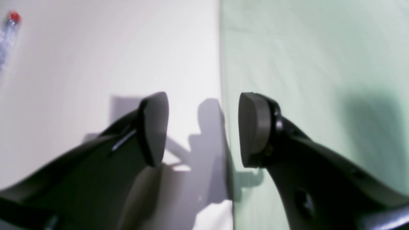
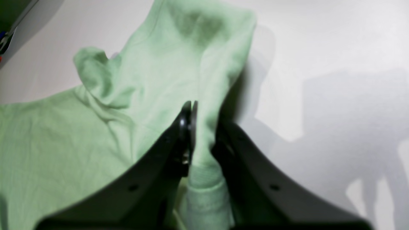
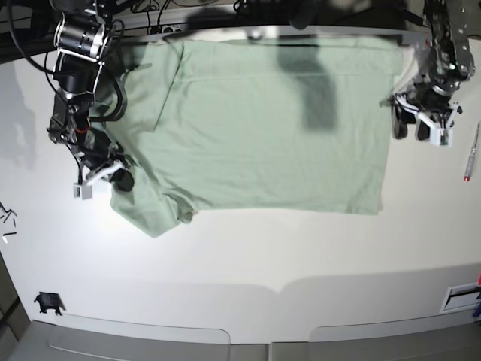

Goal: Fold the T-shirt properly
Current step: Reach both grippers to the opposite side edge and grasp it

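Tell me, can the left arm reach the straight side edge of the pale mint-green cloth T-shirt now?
Probably yes. The left gripper hangs open astride the T-shirt edge, one pad over cloth, the other over the bare white table; nothing lies between.

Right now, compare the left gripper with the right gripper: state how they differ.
The left gripper stands open with nothing between its pads; the right gripper is shut on the T-shirt, pinching a sleeve. The left gripper hovers at the shirt's straight side edge, one pad over the white table, one over cloth; the right gripper is at the bunched sleeve on the opposite side. Both are dark and at the shirt's edges.
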